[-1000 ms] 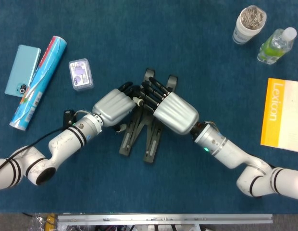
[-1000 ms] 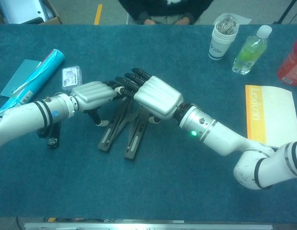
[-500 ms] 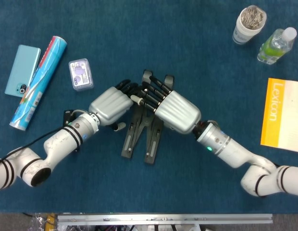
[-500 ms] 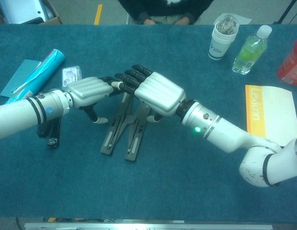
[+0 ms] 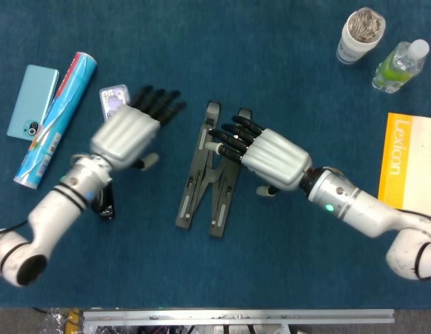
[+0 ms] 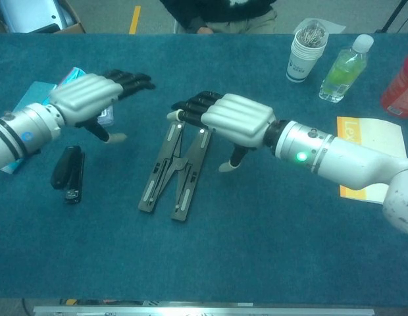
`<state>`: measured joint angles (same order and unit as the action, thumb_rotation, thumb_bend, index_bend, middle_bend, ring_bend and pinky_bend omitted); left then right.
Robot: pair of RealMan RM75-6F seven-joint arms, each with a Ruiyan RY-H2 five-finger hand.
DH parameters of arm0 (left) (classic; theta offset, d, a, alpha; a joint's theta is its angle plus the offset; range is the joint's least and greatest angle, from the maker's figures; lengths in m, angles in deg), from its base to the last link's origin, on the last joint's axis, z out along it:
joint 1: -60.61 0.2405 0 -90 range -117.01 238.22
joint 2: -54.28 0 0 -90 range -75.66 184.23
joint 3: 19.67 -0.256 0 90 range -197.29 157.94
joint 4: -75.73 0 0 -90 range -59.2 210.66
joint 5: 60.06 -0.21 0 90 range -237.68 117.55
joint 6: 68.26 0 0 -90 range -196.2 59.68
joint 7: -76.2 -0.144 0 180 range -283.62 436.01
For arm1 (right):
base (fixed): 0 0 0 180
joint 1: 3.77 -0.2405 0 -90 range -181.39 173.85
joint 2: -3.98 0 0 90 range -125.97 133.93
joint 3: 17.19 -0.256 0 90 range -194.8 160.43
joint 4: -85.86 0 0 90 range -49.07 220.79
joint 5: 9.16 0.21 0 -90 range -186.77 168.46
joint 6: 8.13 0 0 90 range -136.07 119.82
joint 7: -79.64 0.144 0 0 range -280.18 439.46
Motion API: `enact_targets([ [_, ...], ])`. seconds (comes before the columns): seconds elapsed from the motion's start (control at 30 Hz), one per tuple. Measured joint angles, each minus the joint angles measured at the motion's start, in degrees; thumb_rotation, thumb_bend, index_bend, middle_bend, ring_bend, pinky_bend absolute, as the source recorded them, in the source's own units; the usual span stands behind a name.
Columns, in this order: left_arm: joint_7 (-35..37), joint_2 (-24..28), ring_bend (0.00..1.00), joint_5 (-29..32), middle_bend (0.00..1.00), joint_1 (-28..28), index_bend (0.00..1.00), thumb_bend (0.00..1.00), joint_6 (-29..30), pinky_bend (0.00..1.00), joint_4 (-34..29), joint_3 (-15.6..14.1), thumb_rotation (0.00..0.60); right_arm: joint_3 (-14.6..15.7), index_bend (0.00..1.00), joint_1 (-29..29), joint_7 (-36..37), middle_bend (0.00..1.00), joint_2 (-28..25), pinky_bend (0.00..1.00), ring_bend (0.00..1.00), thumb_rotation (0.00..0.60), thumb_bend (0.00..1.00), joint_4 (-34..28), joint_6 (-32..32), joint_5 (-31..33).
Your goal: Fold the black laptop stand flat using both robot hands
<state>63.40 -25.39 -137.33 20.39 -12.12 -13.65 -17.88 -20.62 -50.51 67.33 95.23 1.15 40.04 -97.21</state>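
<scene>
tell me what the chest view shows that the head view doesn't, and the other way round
Only the chest view shows the red container at the right edge and a seated person beyond the table. Only the head view shows the whole light-blue phone with its camera lenses. Both show the flat black laptop stand, the left hand lifted off it, the right hand with fingers over its top end, and the yellow Lexicon book.

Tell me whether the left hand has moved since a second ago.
Yes. The left hand has pulled off the black laptop stand and gone left and up in the head view, now partly covering the small clear box beside the blue tube.
</scene>
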Motion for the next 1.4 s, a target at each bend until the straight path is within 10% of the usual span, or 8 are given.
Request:
enact_targets([
  [0.67, 1.5, 13.3, 0.00, 2.6, 0.00, 14.7, 0.00, 0.25, 16.9, 0.00, -11.9, -0.1, 0.600, 0.2, 0.00, -11.4, 9.3, 0.00, -2.9, 0.00, 0.00, 0.600, 0.00, 0.4, -16.2, 0.1],
  [1.4, 8.2, 15.0, 0.00, 2.9, 0.00, 19.5, 0.00, 0.25, 18.0, 0.00, -9.8, 1.5, 0.600, 0.6, 0.00, -19.7, 12.3, 0.03, 7.7, 0.00, 0.00, 0.600, 0.00, 14.9, -20.3, -2.1],
])
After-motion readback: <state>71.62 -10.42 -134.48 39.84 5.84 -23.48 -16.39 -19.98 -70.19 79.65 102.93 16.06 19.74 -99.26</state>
